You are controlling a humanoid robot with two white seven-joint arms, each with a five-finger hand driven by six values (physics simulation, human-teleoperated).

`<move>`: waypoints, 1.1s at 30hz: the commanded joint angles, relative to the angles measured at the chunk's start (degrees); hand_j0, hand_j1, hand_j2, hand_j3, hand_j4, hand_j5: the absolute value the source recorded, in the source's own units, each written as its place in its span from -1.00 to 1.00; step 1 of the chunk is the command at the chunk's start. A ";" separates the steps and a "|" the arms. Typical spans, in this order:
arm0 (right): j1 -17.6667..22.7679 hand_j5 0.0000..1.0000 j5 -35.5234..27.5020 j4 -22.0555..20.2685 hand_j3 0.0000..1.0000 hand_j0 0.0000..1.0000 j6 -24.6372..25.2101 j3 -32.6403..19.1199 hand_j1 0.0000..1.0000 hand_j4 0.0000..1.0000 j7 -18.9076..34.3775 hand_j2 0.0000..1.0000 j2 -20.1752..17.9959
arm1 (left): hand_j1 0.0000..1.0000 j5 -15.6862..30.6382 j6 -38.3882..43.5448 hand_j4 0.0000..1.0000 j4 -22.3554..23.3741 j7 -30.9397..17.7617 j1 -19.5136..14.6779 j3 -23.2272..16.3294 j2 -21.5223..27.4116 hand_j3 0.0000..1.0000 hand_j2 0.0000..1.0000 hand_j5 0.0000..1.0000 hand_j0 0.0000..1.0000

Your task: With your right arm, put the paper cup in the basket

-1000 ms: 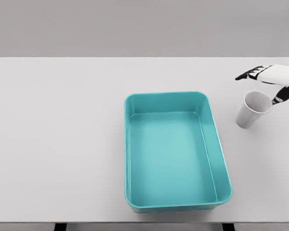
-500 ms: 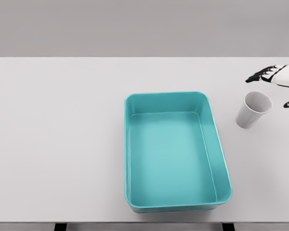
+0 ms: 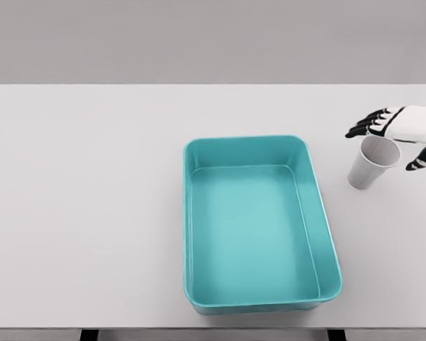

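your right white five-finger hand (image 3: 401,131): fingers spread, hovering at the rim of the upright white paper cup (image 3: 371,162), holding nothing. cup stands on the white table (image 3: 92,213), right of the teal rectangular plastic basket (image 3: 192,213).

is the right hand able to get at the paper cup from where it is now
Probably yes. The right hand hovers open just above and behind the paper cup, which stands upright on the table, apart from the basket. Nothing lies between fingers and cup.

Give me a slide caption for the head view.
Open right robot hand reaching around paper cup beside teal basket.
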 commanded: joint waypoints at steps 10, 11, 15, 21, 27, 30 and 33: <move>-0.18 1.00 -0.18 1.11 1.00 1.00 0.06 1.39 1.00 1.00 0.09 1.00 0.68 | 1.00 0.01 0.00 1.00 0.00 0.00 0.00 0.00 0.00 1.00 1.00 1.00 1.00; -0.18 1.00 -0.18 1.11 1.00 1.00 0.06 1.48 1.00 1.00 0.09 1.00 0.76 | 1.00 0.01 0.00 1.00 0.00 0.00 0.00 0.00 0.00 1.00 1.00 1.00 1.00; -0.27 1.00 -0.18 1.03 1.00 1.00 0.06 1.39 1.00 1.00 0.09 1.00 1.82 | 1.00 0.01 0.00 1.00 0.00 0.00 0.00 0.00 0.00 1.00 1.00 1.00 1.00; -0.09 1.00 -0.18 2.25 1.00 1.00 0.06 1.48 1.00 1.00 0.18 1.00 2.87 | 1.00 -0.07 0.00 1.00 0.00 0.00 0.00 0.00 0.00 1.00 1.00 1.00 1.00; 0.26 1.00 -0.27 4.81 1.00 1.00 0.06 1.65 1.00 1.00 1.32 1.00 3.93 | 1.00 0.01 0.00 1.00 0.00 0.00 0.00 0.00 0.00 1.00 1.00 1.00 1.00; 0.17 1.00 -0.27 4.81 1.00 1.00 0.06 1.65 1.00 1.00 1.32 1.00 4.02 | 1.00 0.01 0.00 1.00 0.00 0.00 0.00 0.00 0.00 1.00 1.00 1.00 1.00; 0.17 1.00 -0.27 4.81 1.00 1.00 0.06 1.65 1.00 1.00 1.41 1.00 4.37 | 1.00 0.01 0.00 1.00 0.00 0.00 0.00 0.00 0.00 1.00 1.00 1.00 1.00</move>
